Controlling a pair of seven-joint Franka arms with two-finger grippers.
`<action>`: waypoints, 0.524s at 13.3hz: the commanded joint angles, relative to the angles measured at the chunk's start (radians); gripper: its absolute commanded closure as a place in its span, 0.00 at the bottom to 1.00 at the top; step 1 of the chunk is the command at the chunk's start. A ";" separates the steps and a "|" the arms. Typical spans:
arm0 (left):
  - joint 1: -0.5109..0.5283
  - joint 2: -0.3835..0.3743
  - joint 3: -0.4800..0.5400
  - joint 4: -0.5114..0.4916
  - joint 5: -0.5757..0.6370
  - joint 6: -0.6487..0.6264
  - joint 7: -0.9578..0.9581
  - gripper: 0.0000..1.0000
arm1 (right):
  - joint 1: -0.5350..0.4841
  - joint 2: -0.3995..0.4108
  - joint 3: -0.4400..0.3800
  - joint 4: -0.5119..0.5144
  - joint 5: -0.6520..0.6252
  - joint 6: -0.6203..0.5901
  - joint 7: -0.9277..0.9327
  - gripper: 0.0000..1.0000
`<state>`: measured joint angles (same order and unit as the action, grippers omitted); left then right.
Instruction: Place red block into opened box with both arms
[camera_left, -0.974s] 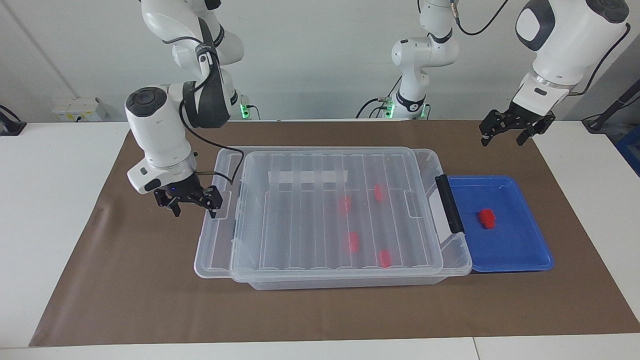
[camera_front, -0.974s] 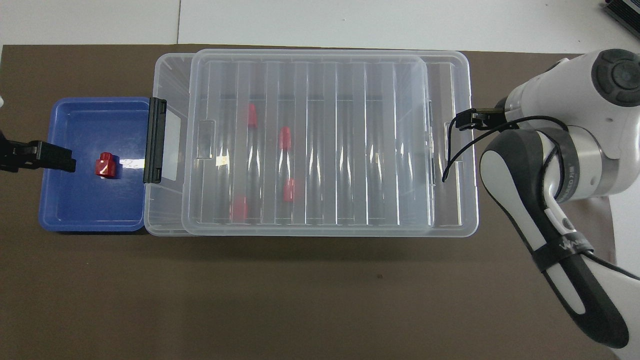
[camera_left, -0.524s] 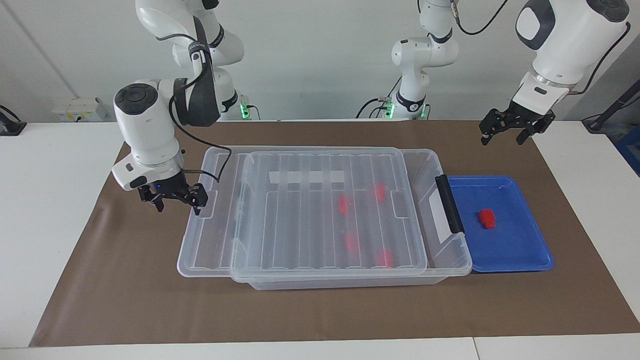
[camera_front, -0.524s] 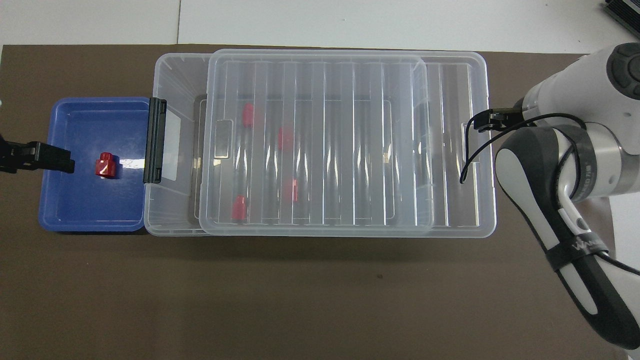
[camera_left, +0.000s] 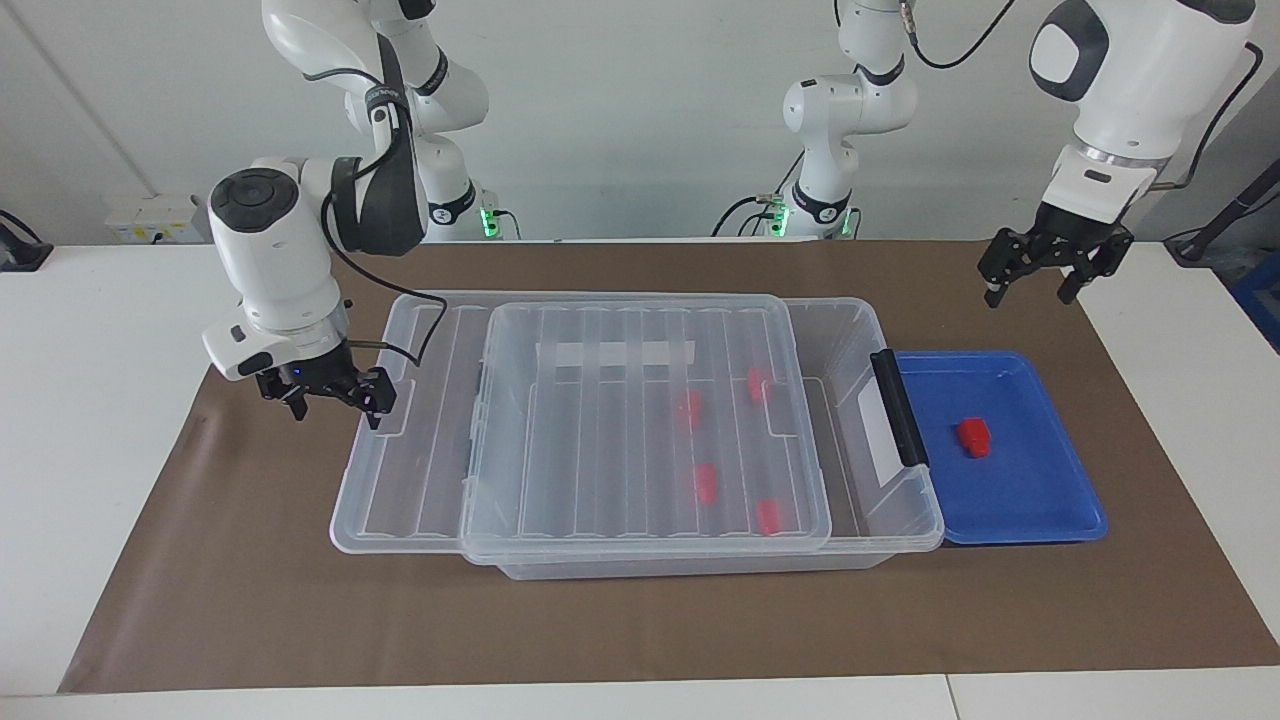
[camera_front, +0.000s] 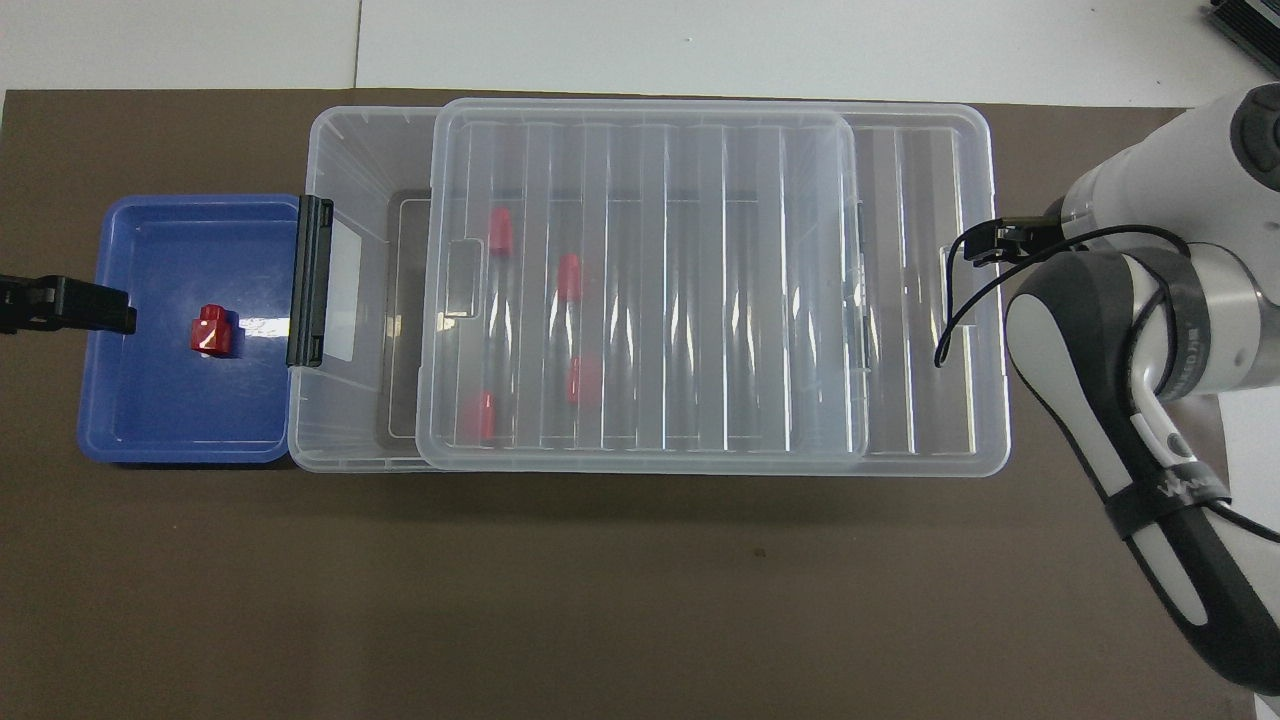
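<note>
Ribbed lid (camera_left: 640, 420) covers most of the box (camera_left: 855, 330); blue tray (camera_left: 1040, 500) adjoins.

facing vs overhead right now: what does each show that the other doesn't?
Facing only: both arm bases, the whole left tool raised near the blue tray, and the right tool at the lid's end. Overhead only: the box's open strip seen straight down. Both: one red block in the tray, four more blocks under the lid.

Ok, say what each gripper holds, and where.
Nothing is gripped. The left gripper hangs open, empty. The right gripper, open, has a finger against the end tab of the lid, apparently hooking it.
</note>
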<state>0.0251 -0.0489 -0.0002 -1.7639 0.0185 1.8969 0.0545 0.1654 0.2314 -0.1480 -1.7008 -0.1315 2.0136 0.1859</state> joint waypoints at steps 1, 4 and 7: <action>0.018 0.046 -0.001 -0.049 0.008 0.128 0.002 0.00 | -0.032 -0.020 0.004 -0.005 -0.031 -0.024 -0.020 0.00; 0.027 0.121 -0.001 -0.083 0.006 0.243 -0.001 0.00 | -0.049 -0.027 0.004 -0.005 -0.034 -0.035 -0.025 0.00; 0.050 0.142 -0.001 -0.192 0.006 0.420 0.002 0.00 | -0.063 -0.029 0.004 -0.005 -0.049 -0.045 -0.025 0.00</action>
<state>0.0565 0.0995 0.0012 -1.8773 0.0185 2.2126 0.0552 0.1206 0.2209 -0.1495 -1.6997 -0.1447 1.9921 0.1843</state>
